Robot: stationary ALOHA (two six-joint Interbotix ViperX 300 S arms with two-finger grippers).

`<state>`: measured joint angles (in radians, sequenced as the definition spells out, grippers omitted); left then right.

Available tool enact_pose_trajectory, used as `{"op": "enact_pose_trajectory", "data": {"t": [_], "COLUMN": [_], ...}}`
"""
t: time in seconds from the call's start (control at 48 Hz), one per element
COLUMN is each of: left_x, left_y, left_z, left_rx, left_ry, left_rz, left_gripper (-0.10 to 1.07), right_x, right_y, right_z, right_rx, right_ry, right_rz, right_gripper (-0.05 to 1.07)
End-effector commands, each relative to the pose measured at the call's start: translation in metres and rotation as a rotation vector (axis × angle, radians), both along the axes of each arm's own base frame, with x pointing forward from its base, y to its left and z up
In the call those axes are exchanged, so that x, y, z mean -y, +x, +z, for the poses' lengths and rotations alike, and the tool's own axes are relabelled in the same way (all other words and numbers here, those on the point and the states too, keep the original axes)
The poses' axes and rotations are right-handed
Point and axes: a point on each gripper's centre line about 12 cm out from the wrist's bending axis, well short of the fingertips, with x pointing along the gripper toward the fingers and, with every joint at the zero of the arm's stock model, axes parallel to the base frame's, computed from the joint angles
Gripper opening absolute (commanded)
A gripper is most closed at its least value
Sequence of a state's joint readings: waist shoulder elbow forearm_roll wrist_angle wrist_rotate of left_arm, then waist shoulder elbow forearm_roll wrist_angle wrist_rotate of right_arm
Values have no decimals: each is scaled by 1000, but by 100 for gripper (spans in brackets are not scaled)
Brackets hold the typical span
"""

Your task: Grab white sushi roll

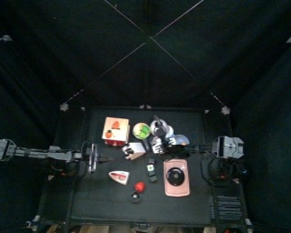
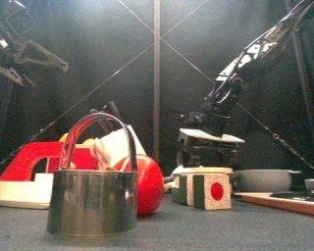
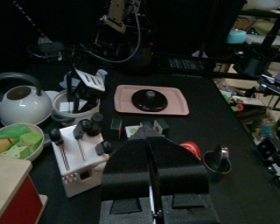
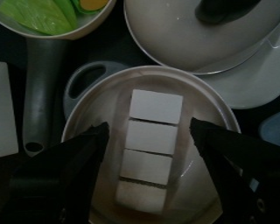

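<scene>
The white sushi roll (image 2: 203, 188), a small stubby white piece with a red and green face, stands on the table right of centre. It also shows in the left wrist view (image 3: 142, 130) and as a small piece in the top view (image 1: 152, 167). My left gripper (image 3: 154, 143) is shut and empty, at the table's left (image 1: 97, 157), some way short of the roll. My right gripper (image 4: 149, 166) is open and hangs over a grey bowl (image 4: 108, 96) that holds white rectangular blocks. It is behind the roll in the front view (image 2: 210, 147).
A pink tray (image 1: 176, 185) with a dark round piece lies right of the roll. A white-and-red wedge (image 1: 121, 176), red ball (image 2: 146, 184) and metal cup (image 2: 94, 196) stand at the front. A white pot (image 3: 20, 105), green bowl (image 1: 141, 130) and white rack (image 3: 74, 153) stand behind.
</scene>
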<state>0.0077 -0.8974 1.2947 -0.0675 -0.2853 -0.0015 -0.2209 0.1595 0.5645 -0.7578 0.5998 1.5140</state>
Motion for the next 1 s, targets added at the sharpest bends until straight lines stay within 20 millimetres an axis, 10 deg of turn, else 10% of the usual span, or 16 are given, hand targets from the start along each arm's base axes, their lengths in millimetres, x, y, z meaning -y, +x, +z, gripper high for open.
{"op": "enact_pose_trajectory", "data": {"t": [0.0, 0.5, 0.979], "left_x": [-1, -1, -1], "left_y": [2, 2, 2], "left_z": [4, 4, 5], "left_rx": [11, 11, 12], "left_ry": [-3, -3, -3], "left_rz": [4, 4, 4], "left_gripper": [0, 0, 0], "right_x": [0, -1, 0], "right_y": [1, 3, 13], "right_z": [3, 4, 22], "right_rx": [12, 15, 33], "right_ry": [1, 0, -36], "right_rz": [-4, 1, 3], "right_gripper": [103, 100, 69]}}
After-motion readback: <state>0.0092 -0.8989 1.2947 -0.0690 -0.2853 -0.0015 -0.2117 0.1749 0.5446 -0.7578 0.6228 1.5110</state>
